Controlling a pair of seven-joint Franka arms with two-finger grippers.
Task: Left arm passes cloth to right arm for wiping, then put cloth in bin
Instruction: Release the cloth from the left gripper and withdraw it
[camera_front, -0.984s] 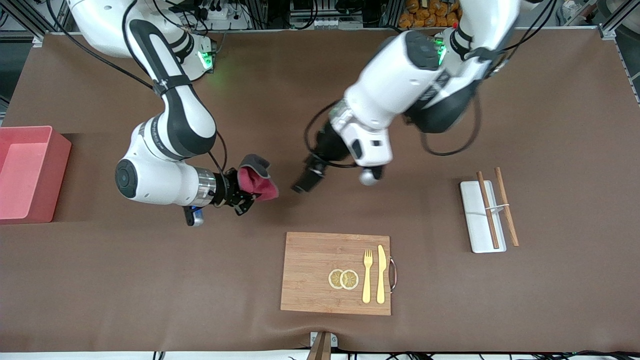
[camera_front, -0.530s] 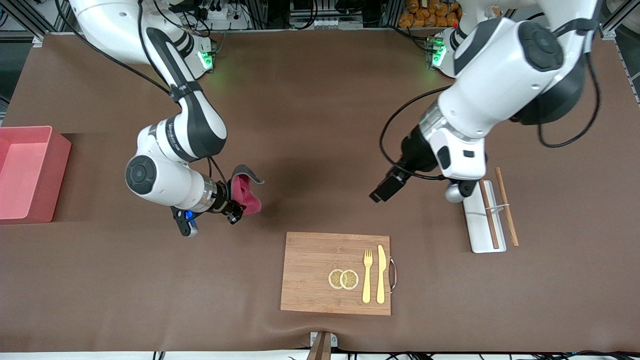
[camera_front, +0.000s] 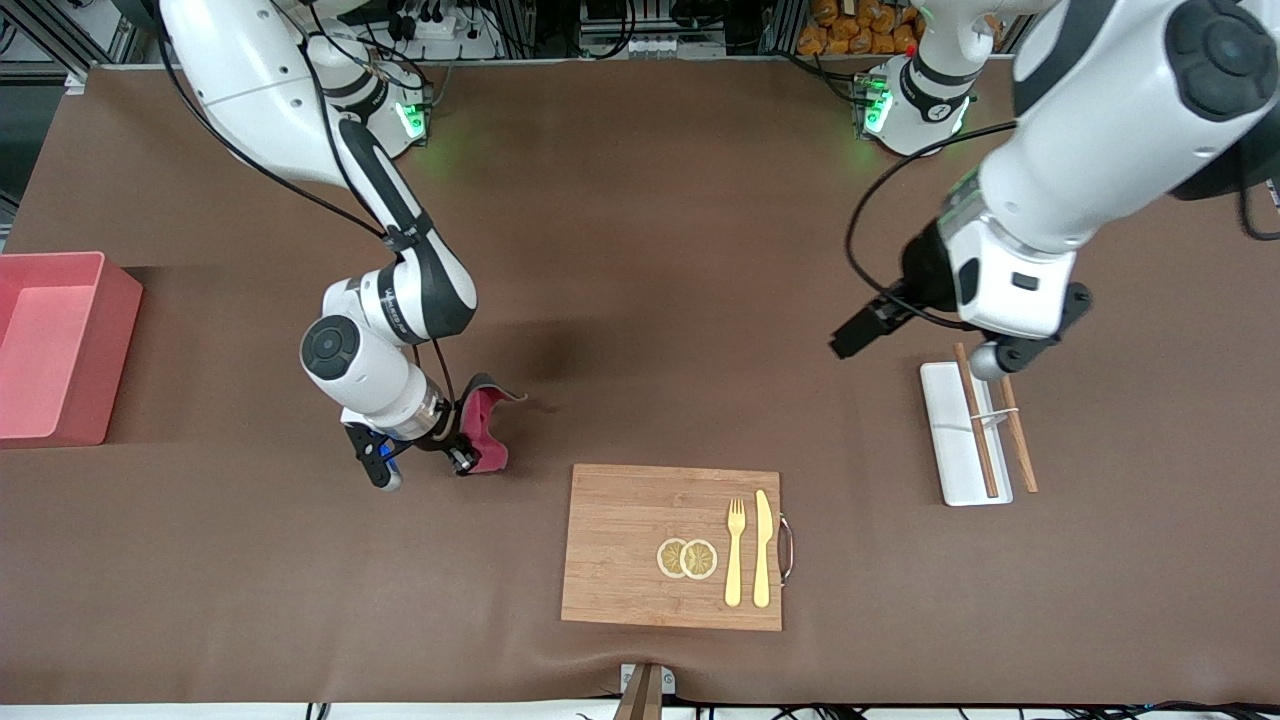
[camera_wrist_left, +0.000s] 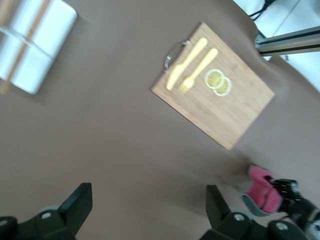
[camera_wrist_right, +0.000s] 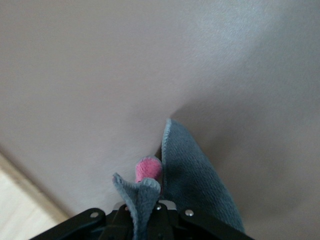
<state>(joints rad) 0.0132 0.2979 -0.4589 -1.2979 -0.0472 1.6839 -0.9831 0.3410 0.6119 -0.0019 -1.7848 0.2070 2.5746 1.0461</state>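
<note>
The cloth (camera_front: 486, 428), dark grey outside and magenta inside, hangs folded from my right gripper (camera_front: 466, 455), which is shut on it low over the table, close to a corner of the cutting board. In the right wrist view the cloth (camera_wrist_right: 197, 175) droops from the gripper (camera_wrist_right: 155, 212) toward the brown table cover. My left gripper (camera_front: 852, 340) is open and holds nothing, over bare table beside the chopstick tray; its wrist view shows the gripper (camera_wrist_left: 147, 207) with its fingers wide apart and the cloth (camera_wrist_left: 265, 194) some way off. The pink bin (camera_front: 120, 340) stands at the right arm's end of the table.
A wooden cutting board (camera_front: 620, 545) carries two lemon slices (camera_front: 687, 558), a yellow fork (camera_front: 735, 550) and a knife (camera_front: 762, 548). A white chopstick tray (camera_front: 950, 440) with brown chopsticks (camera_front: 975, 420) lies toward the left arm's end.
My left arm has drawn back toward its own end of the table, gripper open. My right arm has carried the cloth lower and toward the cutting board.
</note>
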